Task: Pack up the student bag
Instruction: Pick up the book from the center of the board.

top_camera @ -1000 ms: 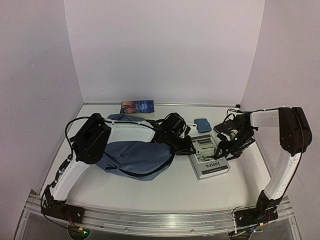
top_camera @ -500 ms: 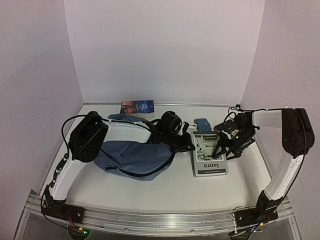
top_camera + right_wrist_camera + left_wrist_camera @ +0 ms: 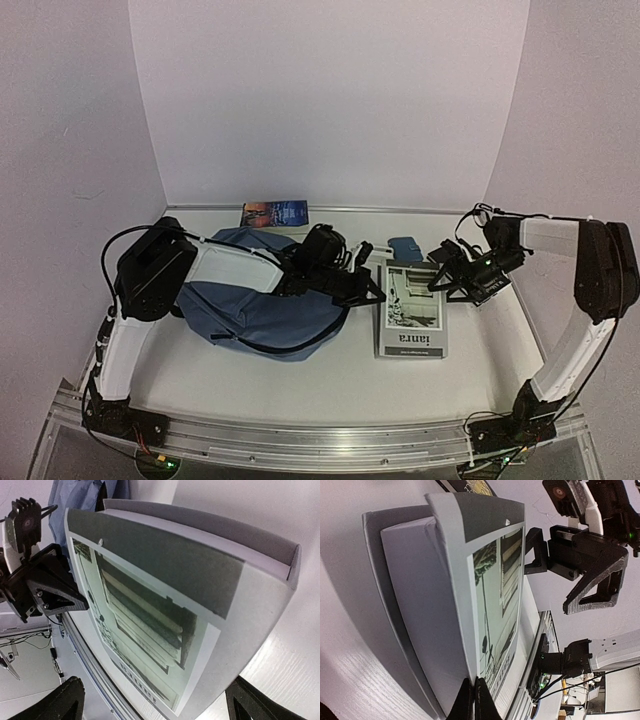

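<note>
The left fingers (image 3: 465, 707) are closed, empty, at the grey paperback's (image 3: 411, 312) edge beside the student bag (image 3: 262, 312), lying slumped on the desk (image 3: 330, 385). The right fingers (image 3: 57, 707) straddle its far corner, spread, probably steadying it.

left claw (image 3: 375, 293): fingers pressed together | right claw (image 3: 440, 282): fingers spread wide

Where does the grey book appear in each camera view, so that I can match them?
Top view: the grey book lies flat, right of centre, beside the blue bag.
Left wrist view: the book fills the middle, seen low from its edge.
Right wrist view: the book fills most of the picture.
Shared landmark: the striped picture on its cover, also seen from the left wrist and the right wrist.
</note>
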Controlling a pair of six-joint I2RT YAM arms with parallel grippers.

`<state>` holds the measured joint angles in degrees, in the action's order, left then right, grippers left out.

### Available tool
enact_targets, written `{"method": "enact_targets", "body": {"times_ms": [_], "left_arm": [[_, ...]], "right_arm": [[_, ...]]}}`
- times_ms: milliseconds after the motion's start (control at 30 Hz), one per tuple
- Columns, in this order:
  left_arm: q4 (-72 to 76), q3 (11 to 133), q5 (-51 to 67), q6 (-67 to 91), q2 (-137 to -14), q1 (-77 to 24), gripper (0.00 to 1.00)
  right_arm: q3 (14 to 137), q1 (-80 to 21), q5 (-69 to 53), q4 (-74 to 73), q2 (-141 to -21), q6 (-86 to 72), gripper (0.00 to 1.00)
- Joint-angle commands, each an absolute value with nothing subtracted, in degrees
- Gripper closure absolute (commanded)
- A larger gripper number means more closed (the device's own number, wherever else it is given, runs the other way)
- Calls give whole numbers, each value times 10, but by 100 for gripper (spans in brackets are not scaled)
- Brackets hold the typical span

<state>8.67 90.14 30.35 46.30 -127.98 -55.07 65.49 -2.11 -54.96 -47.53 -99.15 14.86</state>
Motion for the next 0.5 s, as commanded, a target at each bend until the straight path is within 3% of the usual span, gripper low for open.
{"method": "enact_targets", "body": {"times_ms": [0,467], "left_arm": [[180,880,340,461,-1234,-548,100],[217,843,356,466,-1216,-544,100]], "right_arm": [[642,-26,-649,-480,-977,211,2],[639,-26,-487,-407,-1018,188,2]]}}
